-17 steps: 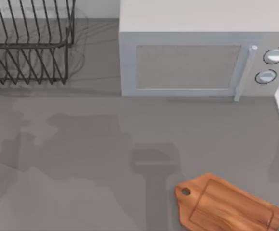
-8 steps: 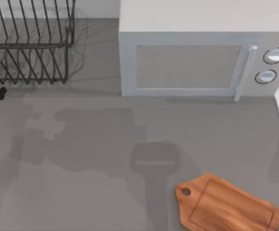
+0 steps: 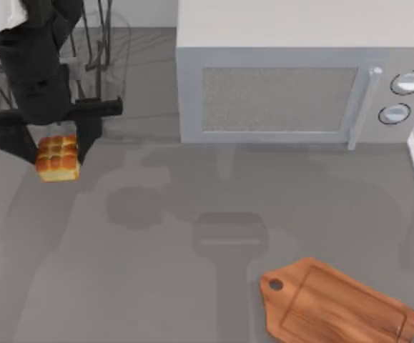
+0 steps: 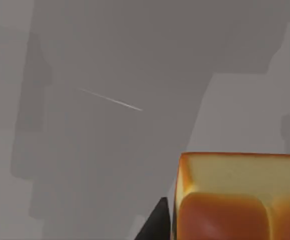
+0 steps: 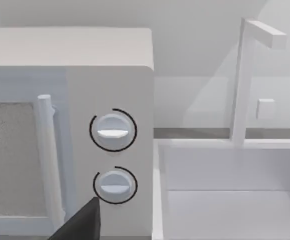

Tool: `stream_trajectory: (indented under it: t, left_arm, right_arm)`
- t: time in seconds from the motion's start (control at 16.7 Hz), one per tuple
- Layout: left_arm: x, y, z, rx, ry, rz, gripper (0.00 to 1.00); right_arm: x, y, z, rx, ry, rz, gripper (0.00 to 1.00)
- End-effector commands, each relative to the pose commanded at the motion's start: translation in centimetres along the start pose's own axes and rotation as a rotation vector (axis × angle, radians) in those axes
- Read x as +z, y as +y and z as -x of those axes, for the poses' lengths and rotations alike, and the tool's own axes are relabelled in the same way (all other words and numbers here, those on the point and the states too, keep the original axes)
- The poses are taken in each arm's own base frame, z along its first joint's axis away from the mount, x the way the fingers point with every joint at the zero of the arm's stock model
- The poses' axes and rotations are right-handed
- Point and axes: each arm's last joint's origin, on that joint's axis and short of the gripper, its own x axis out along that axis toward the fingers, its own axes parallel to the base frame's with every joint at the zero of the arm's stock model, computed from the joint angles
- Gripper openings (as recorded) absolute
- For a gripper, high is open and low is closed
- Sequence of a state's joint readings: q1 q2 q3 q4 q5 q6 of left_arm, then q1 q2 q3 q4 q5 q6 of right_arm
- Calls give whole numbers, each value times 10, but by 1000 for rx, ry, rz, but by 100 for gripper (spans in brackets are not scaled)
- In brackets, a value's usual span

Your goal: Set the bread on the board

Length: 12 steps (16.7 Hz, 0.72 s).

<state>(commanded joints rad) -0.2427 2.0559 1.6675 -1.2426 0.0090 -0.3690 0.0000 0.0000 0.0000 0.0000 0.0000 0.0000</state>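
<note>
My left gripper (image 3: 55,148) hangs at the table's far left, in front of the wire rack, shut on the bread (image 3: 56,158). The bread is a small golden-brown chunk with an orange crust, held above the table between the two black fingers (image 3: 89,136). In the left wrist view the bread (image 4: 240,200) is close up beside one dark fingertip (image 4: 155,227). The board (image 3: 339,304), reddish-brown with a handle hole, lies flat at the front right, far from the bread. My right arm stays parked, its wrist camera facing the microwave's dials.
A white microwave (image 3: 292,78) stands at the back centre and right, its dials (image 5: 112,131) close in the right wrist view. A dark wire dish rack (image 3: 85,64) stands at the back left, behind my left arm. A white sink (image 5: 230,200) borders the right edge.
My left arm has swung in from the left edge, carrying the bread, and now hangs in front of the rack. The board has not moved.
</note>
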Motion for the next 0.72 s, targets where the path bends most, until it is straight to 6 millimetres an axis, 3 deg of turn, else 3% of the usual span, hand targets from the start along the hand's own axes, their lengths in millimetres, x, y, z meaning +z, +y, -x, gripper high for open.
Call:
stream_trajectory:
  t: [0.3,0.54,0.72]
  left_arm:
    - [-32,-103,-14,52,36,435,0]
    - [-79,-178,-25,90,21,794,0]
    - [-121,-223,-31,91,-9,1034,0]
  right_arm:
    - [0,0,0,0,0,0,100]
    - [0,0,0,0,0,0,100]
    - [0,0,0,0,0,0,100]
